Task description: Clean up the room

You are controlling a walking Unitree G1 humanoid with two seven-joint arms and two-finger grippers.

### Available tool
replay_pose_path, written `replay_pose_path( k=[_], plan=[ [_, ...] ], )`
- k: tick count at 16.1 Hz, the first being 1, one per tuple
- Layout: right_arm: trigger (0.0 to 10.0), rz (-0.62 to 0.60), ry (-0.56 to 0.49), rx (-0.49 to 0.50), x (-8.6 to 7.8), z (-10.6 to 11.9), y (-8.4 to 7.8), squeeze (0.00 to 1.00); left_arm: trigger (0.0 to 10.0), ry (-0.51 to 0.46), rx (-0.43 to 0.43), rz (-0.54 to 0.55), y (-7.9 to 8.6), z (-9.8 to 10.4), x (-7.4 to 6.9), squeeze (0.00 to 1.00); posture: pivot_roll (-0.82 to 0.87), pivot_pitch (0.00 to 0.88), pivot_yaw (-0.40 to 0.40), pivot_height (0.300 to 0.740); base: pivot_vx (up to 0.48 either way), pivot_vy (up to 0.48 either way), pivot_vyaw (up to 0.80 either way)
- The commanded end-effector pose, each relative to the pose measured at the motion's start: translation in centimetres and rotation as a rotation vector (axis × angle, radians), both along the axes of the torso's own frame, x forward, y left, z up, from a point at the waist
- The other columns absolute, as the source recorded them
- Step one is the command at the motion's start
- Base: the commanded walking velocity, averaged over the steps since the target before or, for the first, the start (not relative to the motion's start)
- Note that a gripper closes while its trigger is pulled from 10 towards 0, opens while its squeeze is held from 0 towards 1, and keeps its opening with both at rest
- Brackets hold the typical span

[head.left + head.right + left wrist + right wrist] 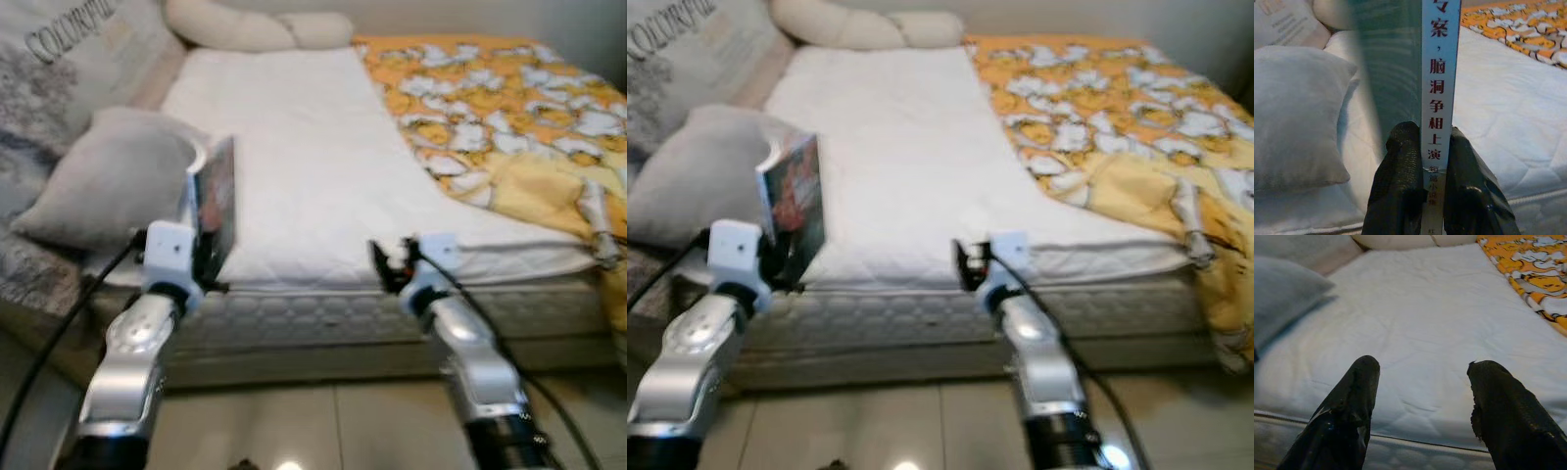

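A pillow [113, 181] lies on the bed's [313, 166] left, a blanket [509, 108] on its right.

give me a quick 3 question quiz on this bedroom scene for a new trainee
1. True or false: the left gripper is shut on an upright book.
2. Multiple choice: where does the yellow patterned blanket lie on the bed? A) on the robot's left side B) on the robot's right side C) spread over the whole mattress
3. Fill in: the right gripper hangs over the near edge of the bed with its fingers ____.

Key
1. True; its fingers pinch the book near the spine.
2. B; the grey pillow is on the left.
3. open, holding nothing.
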State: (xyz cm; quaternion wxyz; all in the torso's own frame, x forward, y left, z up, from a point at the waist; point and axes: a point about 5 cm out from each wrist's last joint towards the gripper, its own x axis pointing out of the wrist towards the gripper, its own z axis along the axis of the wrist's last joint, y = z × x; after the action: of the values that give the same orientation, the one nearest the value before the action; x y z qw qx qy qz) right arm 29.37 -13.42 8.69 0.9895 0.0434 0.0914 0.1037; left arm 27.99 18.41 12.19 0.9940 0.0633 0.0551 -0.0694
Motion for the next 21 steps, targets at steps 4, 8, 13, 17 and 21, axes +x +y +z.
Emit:
replay_pose_path(
  k=[4,8,13,17,21],
  plan=[
    [10.0,-0.012,-0.025,0.021,0.24,0.41,0.34,0.00,10.0,-0.033,0.008,-0.004,0.16,0.68,0.36,0.00,0.04,0.000,-0.002,0.740,0.323,0.000,0.20],
    [10.0,-0.014,-0.025,0.014,0.29,0.33,-0.06,0.00,10.0,-0.034,0.003,-0.010,0.00,0.66,0.62,0.00,0.04,0.000,0.002,0.740,0.332,0.000,0.00],
    [10.0,0.003,-0.021,0.012,-0.02,0.13,0.38,0.00,10.0,-0.036,0.001,-0.013,-0.08,0.57,0.66,0.00,0.04,0.000,-0.012,0.740,0.335,0.000,0.00],
    [10.0,0.034,-0.021,-0.006,-0.04,0.01,0.68,0.00,10.0,-0.042,-0.003,-0.018,-0.15,0.57,0.76,0.00,0.04,0.000,-0.020,0.740,0.337,0.000,0.00],
    [10.0,0.034,-0.024,-0.008,0.09,0.03,0.61,0.00,10.0,-0.045,0.003,-0.027,-0.15,0.57,0.79,0.00,0.05,0.000,-0.017,0.740,0.338,0.000,0.00]
  ],
)
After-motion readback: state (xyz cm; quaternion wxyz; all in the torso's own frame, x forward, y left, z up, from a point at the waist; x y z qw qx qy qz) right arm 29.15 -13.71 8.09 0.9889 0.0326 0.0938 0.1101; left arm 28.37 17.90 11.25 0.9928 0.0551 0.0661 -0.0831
